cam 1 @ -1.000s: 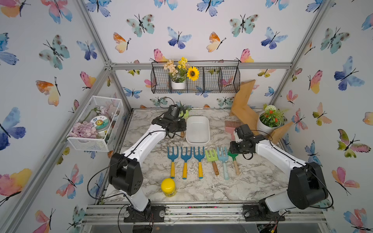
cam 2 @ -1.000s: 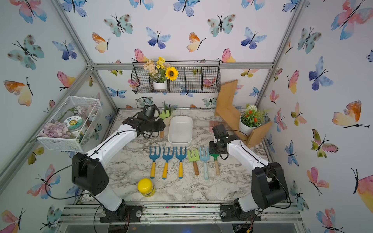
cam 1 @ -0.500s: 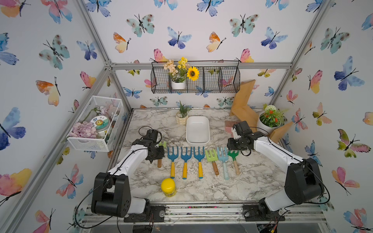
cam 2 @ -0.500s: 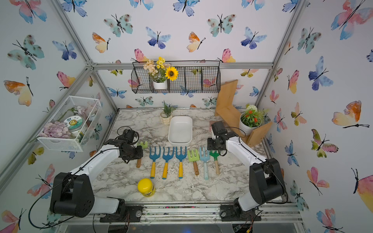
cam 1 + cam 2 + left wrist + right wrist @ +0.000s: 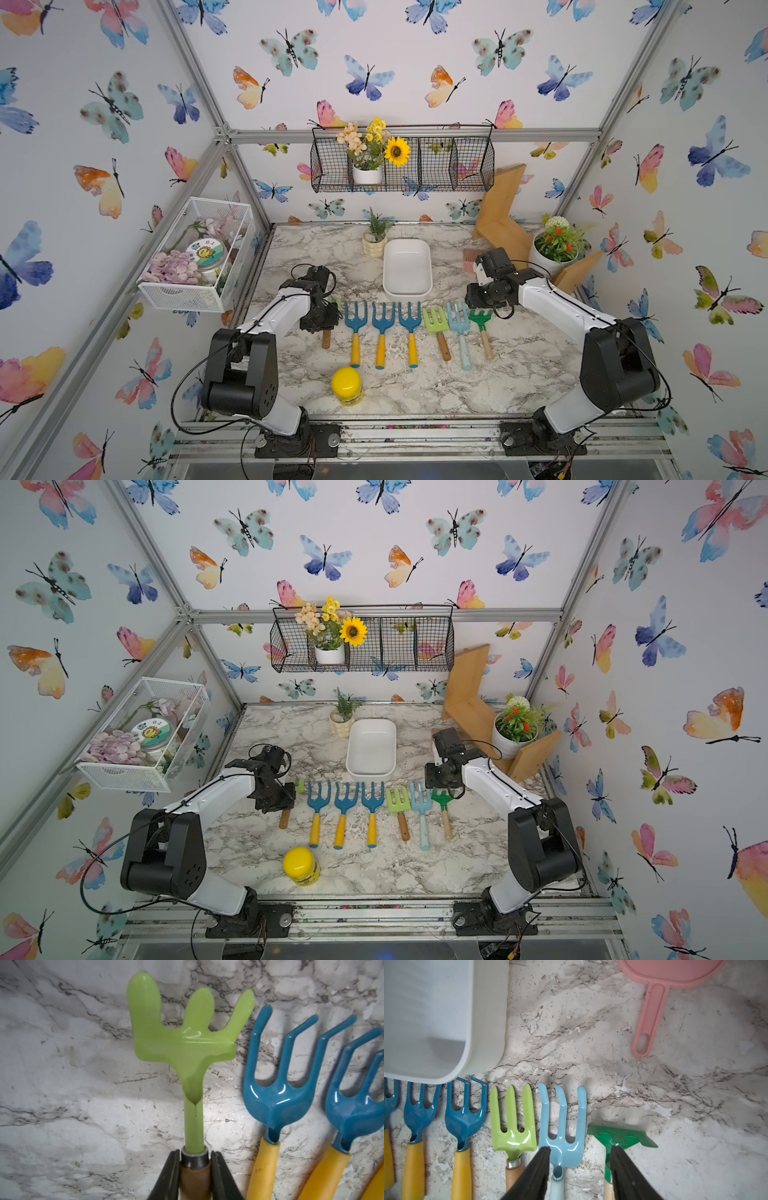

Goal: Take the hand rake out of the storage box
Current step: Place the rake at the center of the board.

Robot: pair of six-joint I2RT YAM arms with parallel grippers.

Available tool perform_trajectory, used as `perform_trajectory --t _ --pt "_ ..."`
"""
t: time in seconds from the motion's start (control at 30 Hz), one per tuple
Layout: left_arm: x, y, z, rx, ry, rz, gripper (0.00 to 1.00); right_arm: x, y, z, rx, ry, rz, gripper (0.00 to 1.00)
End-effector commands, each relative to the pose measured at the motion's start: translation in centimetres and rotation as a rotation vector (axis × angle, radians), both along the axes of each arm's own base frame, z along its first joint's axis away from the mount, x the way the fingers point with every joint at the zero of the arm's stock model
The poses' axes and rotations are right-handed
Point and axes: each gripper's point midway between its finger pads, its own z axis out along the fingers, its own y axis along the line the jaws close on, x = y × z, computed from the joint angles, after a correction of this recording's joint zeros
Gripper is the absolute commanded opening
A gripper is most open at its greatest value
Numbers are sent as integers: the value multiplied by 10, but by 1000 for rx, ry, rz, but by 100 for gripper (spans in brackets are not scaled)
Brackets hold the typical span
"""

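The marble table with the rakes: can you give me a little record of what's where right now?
Left gripper: shut on the pale green rake
Pale green rake: out of the box, beside the dark blue rakes
Right gripper: open, over the light blue rake and dark green rake
Box: white, nothing inside
Table: six more rakes in a row

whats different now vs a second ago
The left pincer, shut on the light green hand rake, carried it from the back beside the storage box forward to the left end of the row of rakes, next to a blue rake. Its grip held throughout. The right pincer stayed open over the row's other end. The box and the row are unchanged.
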Motion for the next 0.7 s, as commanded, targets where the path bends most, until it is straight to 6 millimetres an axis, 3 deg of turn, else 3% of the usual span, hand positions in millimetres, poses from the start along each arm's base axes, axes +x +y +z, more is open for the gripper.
perform_trajectory --t 0.0,0.2,0.37,0.67 --pt "-6 6 -8 39 55 -28 17 7 10 5 27 -6 29 54" --pt "-10 14 -30 94 123 -25 18 14 15 7 39 -6 34 53" --pt "-10 16 -36 116 136 -20 19 15 14 6 24 -4 40 54" --pt "-10 18 -37 141 139 -18 35 12 12 4 20 -2 38 54"
